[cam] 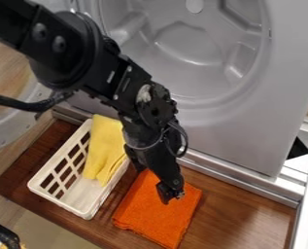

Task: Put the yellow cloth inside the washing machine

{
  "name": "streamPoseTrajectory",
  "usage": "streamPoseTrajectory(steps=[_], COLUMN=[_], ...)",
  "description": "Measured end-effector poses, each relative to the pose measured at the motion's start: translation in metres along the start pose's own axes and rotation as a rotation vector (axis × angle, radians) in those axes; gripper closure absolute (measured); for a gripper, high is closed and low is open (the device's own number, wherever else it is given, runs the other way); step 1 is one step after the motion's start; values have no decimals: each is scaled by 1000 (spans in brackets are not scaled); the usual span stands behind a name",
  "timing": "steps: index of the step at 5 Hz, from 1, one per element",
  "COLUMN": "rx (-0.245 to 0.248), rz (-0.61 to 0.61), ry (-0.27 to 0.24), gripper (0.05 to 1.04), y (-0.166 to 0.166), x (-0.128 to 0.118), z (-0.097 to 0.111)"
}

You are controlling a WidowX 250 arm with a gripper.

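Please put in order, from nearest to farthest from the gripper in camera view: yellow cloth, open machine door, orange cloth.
1. Orange cloth: beneath the gripper.
2. Yellow cloth: in the white basket.
3. Open machine door: at the view's left edge.

Support: brown wooden board (pixel 240 219), visible grain, rounded left corner. Directly on it, two items. White plastic basket (pixel 83 212), slatted sides, upright, towards the left corner, set slantwise to the front edge. Orange cloth (pixel 155 210), folded, lying flat, just beside the basket's right side, a narrow strip of wood between, reaching towards the front edge.
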State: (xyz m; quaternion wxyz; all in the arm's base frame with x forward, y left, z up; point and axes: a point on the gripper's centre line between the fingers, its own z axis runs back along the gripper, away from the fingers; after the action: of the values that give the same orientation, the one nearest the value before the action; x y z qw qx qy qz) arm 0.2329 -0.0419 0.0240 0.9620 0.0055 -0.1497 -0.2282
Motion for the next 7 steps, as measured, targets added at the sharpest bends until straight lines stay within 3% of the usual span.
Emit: streamPoseTrajectory(steps=[1,4,5,7], rx=[-9,30,7,41], rz=[1,127,169,149], ry=[21,22,28,70], gripper=[84,84,84,133], y=[-2,60,79,100], x=[-4,-9,-5,5], z=[-3,-1,-17,-40])
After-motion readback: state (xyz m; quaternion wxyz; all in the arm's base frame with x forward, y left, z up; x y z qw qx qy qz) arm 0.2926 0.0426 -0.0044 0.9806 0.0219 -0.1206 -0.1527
